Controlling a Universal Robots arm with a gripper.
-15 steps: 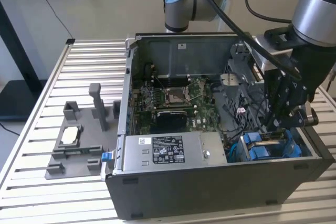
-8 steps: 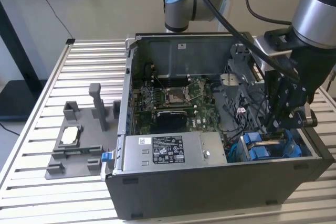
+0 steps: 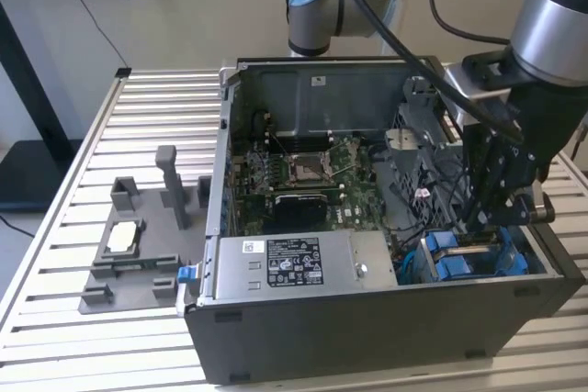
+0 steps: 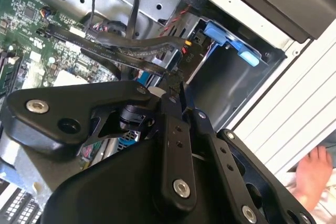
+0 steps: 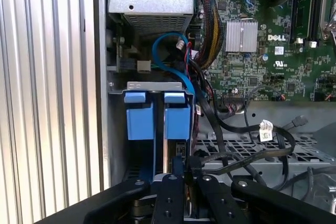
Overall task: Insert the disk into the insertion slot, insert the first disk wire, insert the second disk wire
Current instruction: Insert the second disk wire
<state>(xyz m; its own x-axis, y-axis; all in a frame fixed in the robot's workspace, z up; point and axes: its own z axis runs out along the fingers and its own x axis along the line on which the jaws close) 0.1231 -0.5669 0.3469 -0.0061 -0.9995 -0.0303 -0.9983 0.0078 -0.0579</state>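
Now we see the gripper (image 3: 491, 218) at the exterior view's lower right, fingers nearly shut on a black wire (image 5: 231, 127), directly above the disk (image 5: 157, 119) seated in the insertion slot (image 5: 152, 85).

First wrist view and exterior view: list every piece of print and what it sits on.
Power-supply box: one white and one black label, print too small to read.
Motherboard: white brand lettering and certification marks beside the heatsink, not quoted here; other board print too small.
Cable tag: white tag on a black cable, print too small.
Case sticker: white, unreadable.
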